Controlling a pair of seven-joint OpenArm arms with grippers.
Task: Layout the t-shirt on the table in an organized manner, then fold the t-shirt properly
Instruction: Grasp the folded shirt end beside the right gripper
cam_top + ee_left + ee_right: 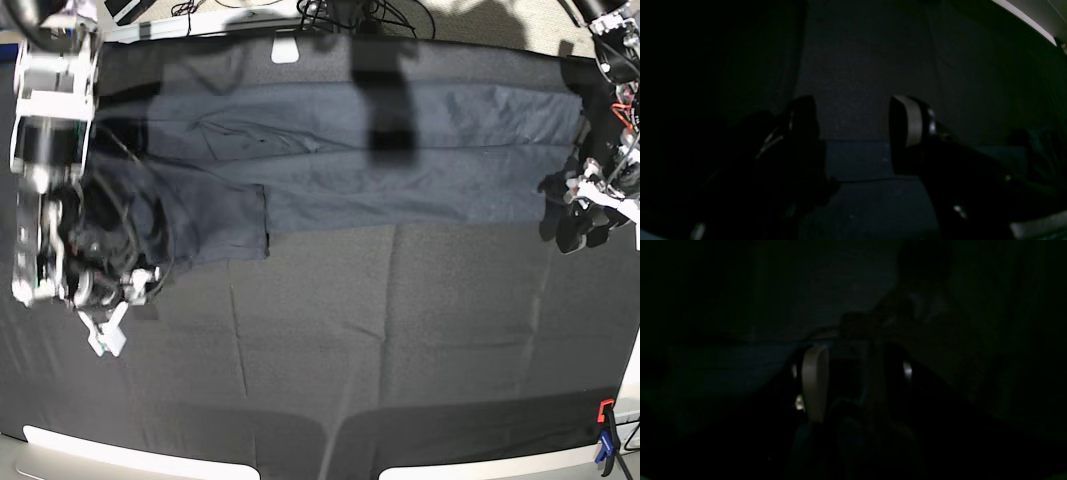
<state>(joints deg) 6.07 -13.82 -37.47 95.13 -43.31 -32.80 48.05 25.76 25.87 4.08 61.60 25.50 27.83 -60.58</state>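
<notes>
Table (pixel 400 330) fills your base view, draped in creased black cloth, a red and blue clamp (pixel 604 432) at its near right edge. Across its far half you see the t-shirt (pixel 400 160) spread in a long band, one sleeve (pixel 225 225) hanging toward you at the left. Your right gripper (pixel 105 320) sits at that sleeve end; its wrist view shows nothing held between its jaws. Your left gripper (pixel 853 133) hovers at the shirt's other end, jaws apart.
</notes>
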